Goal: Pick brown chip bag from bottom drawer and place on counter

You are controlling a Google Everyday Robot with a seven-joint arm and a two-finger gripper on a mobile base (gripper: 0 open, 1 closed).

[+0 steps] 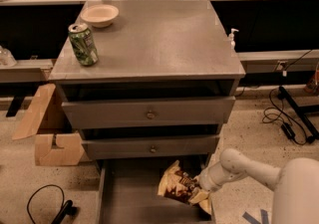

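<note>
The brown chip bag (177, 185) is crinkled, dark brown with cream ends, and hangs tilted over the right side of the open bottom drawer (127, 203). My gripper (198, 191) reaches in from the right at the end of the white arm and is shut on the bag's right end, holding it just below the middle drawer's front. The grey counter (159, 39) lies on top of the cabinet, above both.
A green soda can (83, 44) and a white bowl (99, 15) stand on the counter's left side. Two upper drawers with knobs (149, 115) stand slightly open above the bag. A cardboard box (47, 133) and a black cable (47, 208) lie on the floor at left.
</note>
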